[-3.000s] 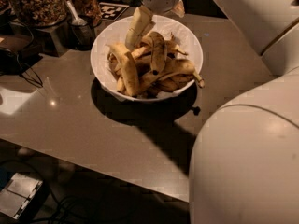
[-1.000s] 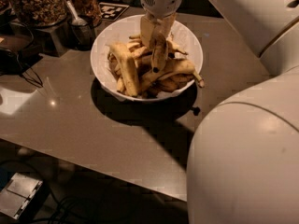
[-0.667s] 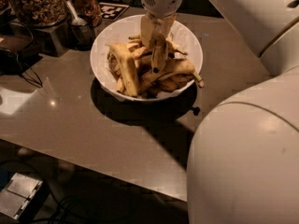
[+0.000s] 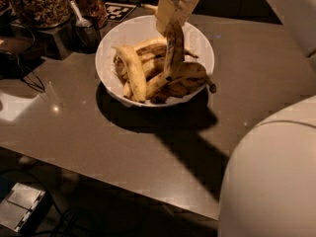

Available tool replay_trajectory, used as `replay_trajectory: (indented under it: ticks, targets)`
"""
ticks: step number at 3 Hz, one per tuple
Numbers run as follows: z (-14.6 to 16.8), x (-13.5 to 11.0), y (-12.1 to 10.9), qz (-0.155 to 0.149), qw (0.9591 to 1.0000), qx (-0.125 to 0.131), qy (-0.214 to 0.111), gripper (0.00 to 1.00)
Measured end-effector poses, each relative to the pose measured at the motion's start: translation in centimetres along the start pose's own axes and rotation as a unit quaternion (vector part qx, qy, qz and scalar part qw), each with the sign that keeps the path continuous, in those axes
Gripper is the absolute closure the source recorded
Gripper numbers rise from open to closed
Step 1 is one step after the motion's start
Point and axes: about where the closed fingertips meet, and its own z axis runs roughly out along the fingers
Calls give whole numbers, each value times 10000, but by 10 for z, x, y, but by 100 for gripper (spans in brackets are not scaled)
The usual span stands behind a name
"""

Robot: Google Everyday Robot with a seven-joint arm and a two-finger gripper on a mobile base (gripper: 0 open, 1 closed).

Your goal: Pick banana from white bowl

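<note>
The white bowl [image 4: 107, 43] stands on the grey-brown counter and holds several bananas. My gripper [image 4: 171, 15] is above the bowl's far side, shut on the upper end of the banana [image 4: 173, 51]. That banana is mottled brown with a small sticker and hangs nearly upright. Its dark lower tip is still down among the other bananas in the bowl. A longer, paler banana [image 4: 133, 70] lies at the left of the pile.
Glass jars of nuts [image 4: 39, 4] and a metal cup with a scoop [image 4: 86, 29] stand at the back left, beside a black-and-white marker tag [image 4: 120, 10]. My white body [image 4: 271, 177] fills the lower right. The counter's front edge [image 4: 113, 179] runs across below; cables lie at the left.
My gripper has shut on the banana; the banana now hangs nearly upright, most of it above the other bananas.
</note>
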Motion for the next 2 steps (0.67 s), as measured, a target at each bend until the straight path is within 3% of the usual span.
replay_trajectory:
  ticks: [1, 2]
  targets:
    - [-17, 6, -6, 23, 9997, -117, -229, 100]
    - [-25, 23, -15, 277, 9970, -437, -575, 100]
